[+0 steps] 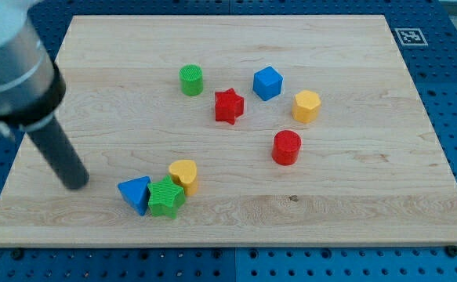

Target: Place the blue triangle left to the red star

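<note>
The blue triangle (136, 193) lies near the view's bottom, left of centre, touching a green star-like block (166, 198). The red star (229, 106) sits in the upper middle of the board, well up and to the right of the triangle. My tip (77, 183) rests on the board to the left of the blue triangle, a short gap away, not touching it. The rod rises from the tip toward the view's upper left.
A yellow heart (184, 174) touches the green star-like block's upper right. A green cylinder (191, 80) is left of the red star; a blue cube (267, 82), a yellow hexagon-like block (306, 106) and a red cylinder (287, 147) lie to its right. The wooden board (369, 204) sits on a blue pegboard.
</note>
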